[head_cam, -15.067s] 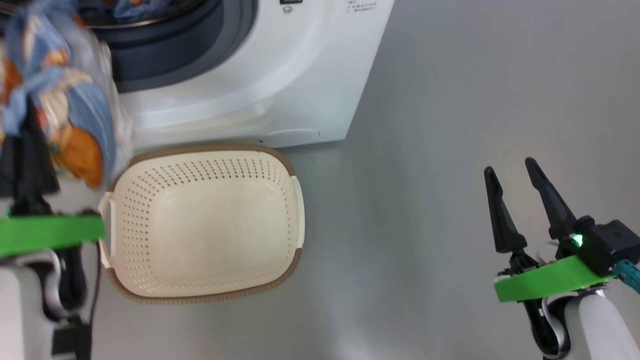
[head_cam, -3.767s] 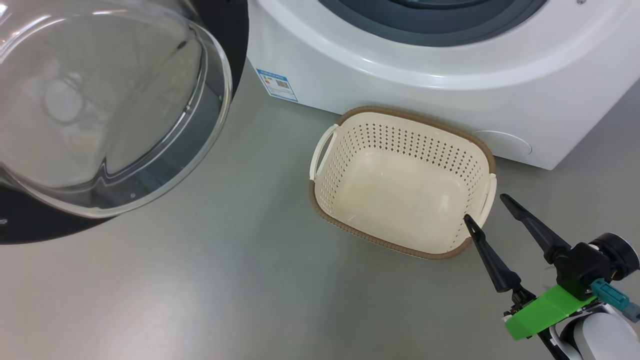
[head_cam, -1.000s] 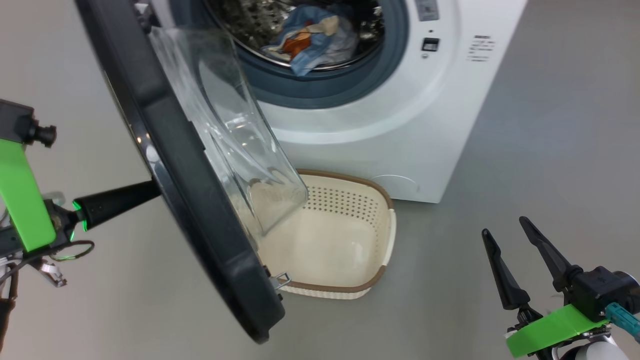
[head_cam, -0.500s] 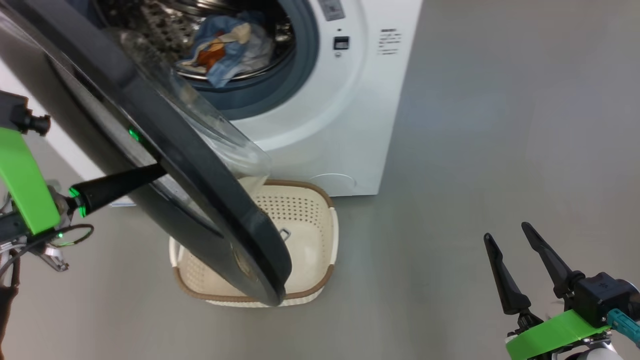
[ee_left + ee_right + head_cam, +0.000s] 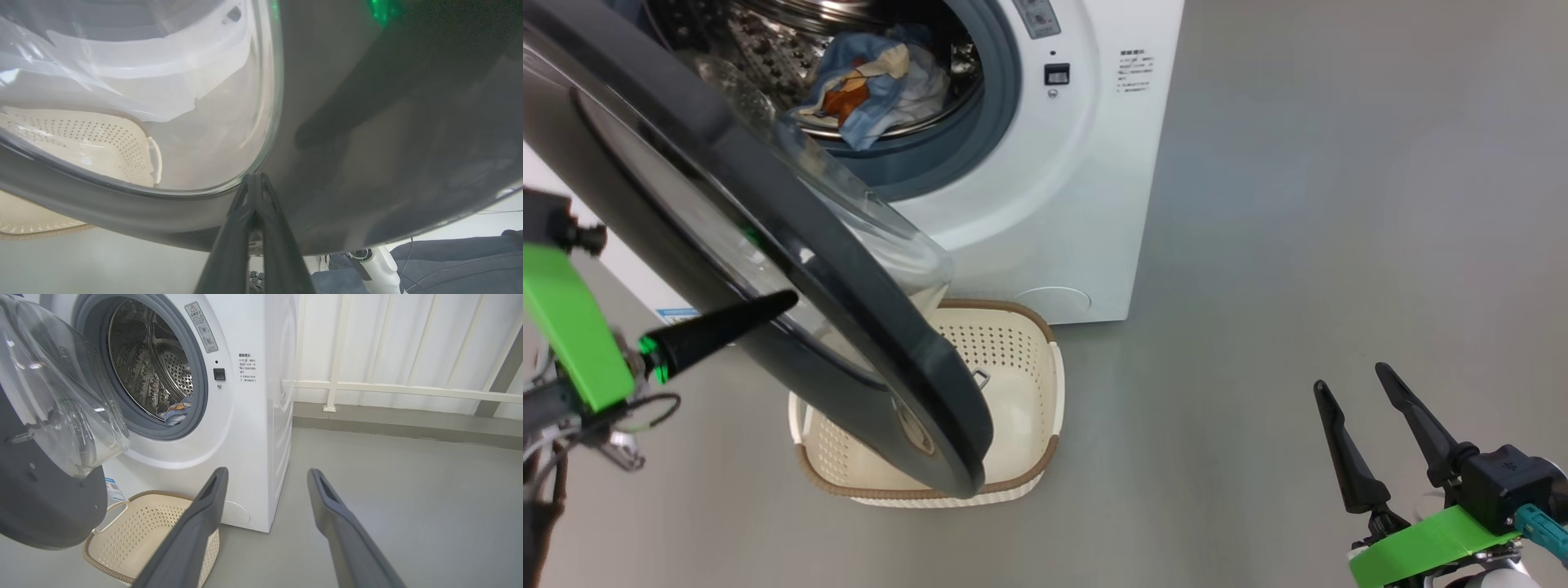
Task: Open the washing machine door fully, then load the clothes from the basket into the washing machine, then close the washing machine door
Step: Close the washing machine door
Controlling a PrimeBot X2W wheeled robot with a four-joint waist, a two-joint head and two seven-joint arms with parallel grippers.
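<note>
The washing machine stands with its drum showing, and the clothes lie inside it, blue with orange and cream patches. The washing machine door hangs partway swung over the basket, which holds nothing. My left gripper is shut, its tip just off the door's outer face. In the left wrist view, the left gripper is in front of the black rim beside the glass window. My right gripper is open over the floor at the lower right, holding nothing. The right gripper points at the machine's front corner.
Grey floor spreads to the right of the machine. A white railing and pale wall panels stand behind it. A small blue label sits at the machine's lower left corner. Cables and grey-blue fabric lie under the door's edge.
The door has swung closer to the machine, now covering more of the basket, with my left gripper just off its outer face. The head view has shifted. The right gripper has risen a little.
</note>
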